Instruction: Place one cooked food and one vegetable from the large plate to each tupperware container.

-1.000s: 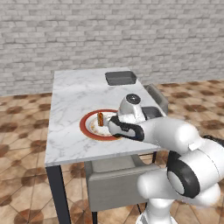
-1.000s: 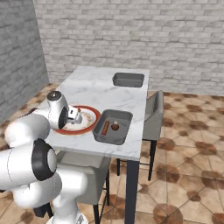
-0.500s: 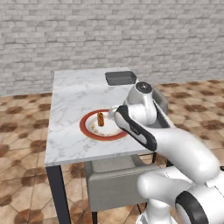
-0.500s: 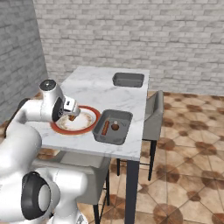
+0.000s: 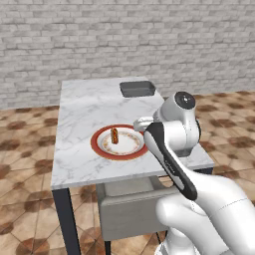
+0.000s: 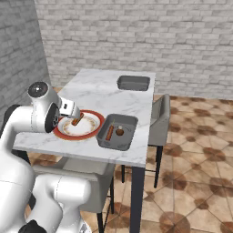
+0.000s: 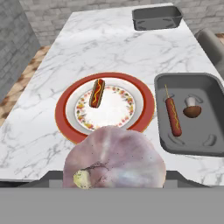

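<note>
A: So, what has changed in the last second?

B: The arm has swung up and back from the large plate, and the end effector now carries a pale purplish bulb, probably garlic or onion, jaws spread fairly wide around it.

A: Where does that leave things?

B: A hot dog lies on the plate. The near tupperware container already holds a skewered sausage and a mushroom. The far container on the desk looks empty, so I judge the bulb belongs there.
</note>
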Available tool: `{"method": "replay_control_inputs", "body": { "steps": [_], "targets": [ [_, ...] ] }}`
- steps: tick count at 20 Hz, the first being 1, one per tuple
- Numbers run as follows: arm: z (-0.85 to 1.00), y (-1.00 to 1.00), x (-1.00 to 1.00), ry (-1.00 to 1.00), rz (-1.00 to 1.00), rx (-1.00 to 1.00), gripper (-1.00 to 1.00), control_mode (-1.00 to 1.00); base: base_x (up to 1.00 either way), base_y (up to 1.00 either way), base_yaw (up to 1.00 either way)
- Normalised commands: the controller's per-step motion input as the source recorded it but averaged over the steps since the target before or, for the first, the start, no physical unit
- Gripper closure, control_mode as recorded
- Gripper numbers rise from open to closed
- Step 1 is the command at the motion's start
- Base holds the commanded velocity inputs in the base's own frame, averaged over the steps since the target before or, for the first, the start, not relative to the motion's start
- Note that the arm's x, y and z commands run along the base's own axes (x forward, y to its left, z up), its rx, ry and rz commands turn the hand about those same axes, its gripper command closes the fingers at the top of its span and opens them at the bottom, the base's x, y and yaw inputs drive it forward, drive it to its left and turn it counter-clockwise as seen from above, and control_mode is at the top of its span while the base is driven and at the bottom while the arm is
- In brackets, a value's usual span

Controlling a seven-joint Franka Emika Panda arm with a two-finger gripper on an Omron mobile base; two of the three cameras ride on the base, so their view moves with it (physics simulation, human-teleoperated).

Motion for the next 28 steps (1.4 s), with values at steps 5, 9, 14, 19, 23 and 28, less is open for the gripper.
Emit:
{"method": "replay_control_inputs", "body": {
  "steps": [5,9,14,19,23,28],
  "targets": [
    [0.40,0.00,-0.58,-0.03,0.00,0.00,1.00,-1.00,0.00,0.00,0.00],
    [0.70,-0.13,-0.64,-0.03,0.00,0.00,1.00,-1.00,0.00,0.00,0.00],
    [0.49,-0.22,-0.56,0.00,-0.02,0.00,1.00,1.00,-0.20,-0.11,0.00],
    [0.00,0.00,0.00,0.00,0.00,0.00,1.00,1.00,-0.88,-0.80,0.00],
    [0.00,0.00,0.00,0.00,0.00,0.00,1.00,1.00,-0.13,-1.00,0.00],
    [0.00,0.00,0.00,0.00,0.00,0.00,1.00,1.00,0.00,-1.00,0.11]
  ]
}}
